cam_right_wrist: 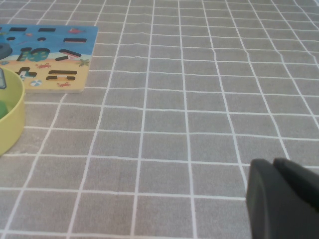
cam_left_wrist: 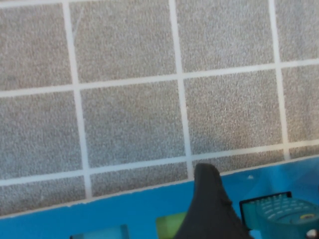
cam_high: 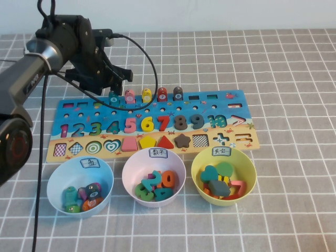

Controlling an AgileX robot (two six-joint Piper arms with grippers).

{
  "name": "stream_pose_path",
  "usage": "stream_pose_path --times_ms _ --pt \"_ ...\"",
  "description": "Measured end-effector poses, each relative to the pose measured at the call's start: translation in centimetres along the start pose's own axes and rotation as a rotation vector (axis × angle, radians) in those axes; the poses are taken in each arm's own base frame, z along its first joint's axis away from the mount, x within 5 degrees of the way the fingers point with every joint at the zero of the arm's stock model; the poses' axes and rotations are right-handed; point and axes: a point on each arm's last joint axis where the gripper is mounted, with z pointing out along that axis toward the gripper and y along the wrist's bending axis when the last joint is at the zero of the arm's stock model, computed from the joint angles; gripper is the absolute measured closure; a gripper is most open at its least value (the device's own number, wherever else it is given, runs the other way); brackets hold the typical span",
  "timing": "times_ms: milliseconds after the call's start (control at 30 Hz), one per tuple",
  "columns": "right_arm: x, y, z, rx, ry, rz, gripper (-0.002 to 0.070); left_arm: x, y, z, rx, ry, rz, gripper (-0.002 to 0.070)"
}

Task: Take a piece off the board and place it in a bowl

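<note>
The blue number board [cam_high: 79, 106] lies across the middle of the table. On its far row stand a teal peg [cam_high: 114, 97], a pink peg [cam_high: 129, 96], a yellow peg [cam_high: 147, 95], a red peg [cam_high: 162, 94] and a dark peg [cam_high: 178, 93]. My left gripper [cam_high: 116, 84] hovers open just over the teal peg. In the left wrist view one of its fingers [cam_left_wrist: 209, 199] stands right beside the teal peg [cam_left_wrist: 284, 216]; the other finger is out of view. My right gripper [cam_right_wrist: 273, 164] is shut and empty, low over the bare cloth, away from the board [cam_right_wrist: 50, 55].
Three bowls stand in front of the board: a pale blue one [cam_high: 55, 181], a pink one [cam_high: 128, 168] and a yellow one [cam_high: 249, 176], each holding several pieces. The yellow bowl also shows in the right wrist view [cam_right_wrist: 12, 119]. Grey checked cloth covers the table.
</note>
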Motion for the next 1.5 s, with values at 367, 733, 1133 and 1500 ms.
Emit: stream_pose_path --times_ms 367,733,1133,1500 --pt "0.0 0.0 0.0 0.0 0.0 0.0 0.0694 0.4 0.0 1.3 -0.001 0.016 0.001 0.028" --pt "0.0 0.0 0.0 0.0 0.0 0.0 0.0694 0.3 -0.1 1.2 0.001 0.01 0.001 0.0363" --pt "0.0 0.0 0.0 0.0 0.0 0.0 0.0694 0.4 -0.5 1.2 0.022 0.021 -0.01 0.0439" --pt "0.0 0.0 0.0 0.0 0.0 0.0 0.0694 0.5 -0.6 1.2 0.022 0.028 -0.004 0.044"
